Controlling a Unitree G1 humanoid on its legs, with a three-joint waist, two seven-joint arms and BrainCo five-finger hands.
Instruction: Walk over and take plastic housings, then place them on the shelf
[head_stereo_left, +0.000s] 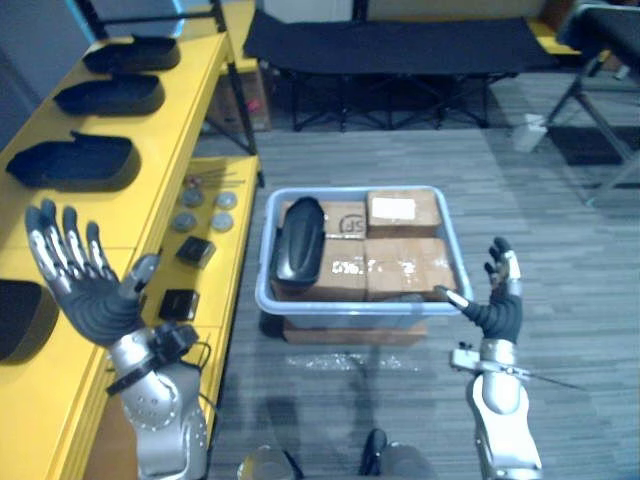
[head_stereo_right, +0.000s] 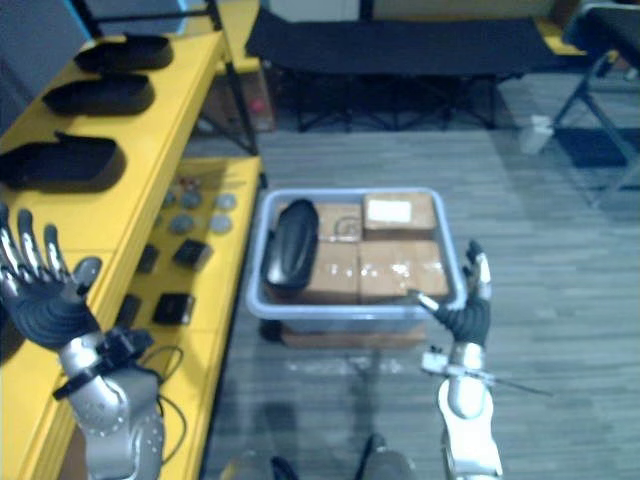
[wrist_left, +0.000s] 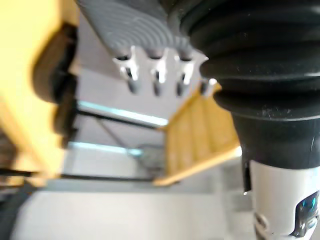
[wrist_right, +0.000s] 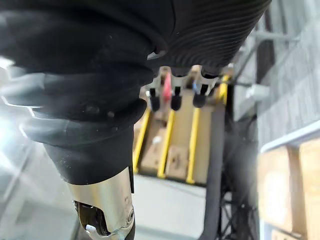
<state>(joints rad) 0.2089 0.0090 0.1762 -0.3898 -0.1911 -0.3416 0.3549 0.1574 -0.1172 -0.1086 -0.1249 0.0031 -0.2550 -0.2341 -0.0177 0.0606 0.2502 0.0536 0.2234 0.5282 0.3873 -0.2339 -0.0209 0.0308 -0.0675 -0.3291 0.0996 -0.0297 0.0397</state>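
One black plastic housing (head_stereo_left: 297, 239) lies in a light blue bin (head_stereo_left: 358, 300) on the floor, on top of cardboard boxes (head_stereo_left: 400, 250). Three more black housings (head_stereo_left: 75, 162) rest in a row on the yellow shelf (head_stereo_left: 190, 90) at the left. A fourth dark housing (head_stereo_left: 22, 318) sits at the shelf's near left edge. My left hand (head_stereo_left: 85, 280) is raised over the shelf's front, fingers spread straight, holding nothing. My right hand (head_stereo_left: 497, 300) stands upright just right of the bin's near corner, fingers straight, empty.
A lower yellow shelf level (head_stereo_left: 240, 200) carries small round grey parts (head_stereo_left: 205, 205) and black blocks (head_stereo_left: 180, 302). A dark folding cot (head_stereo_left: 390, 50) stands beyond the bin. A chair frame (head_stereo_left: 600, 90) is at the far right. Grey floor (head_stereo_left: 560, 280) lies right of the bin.
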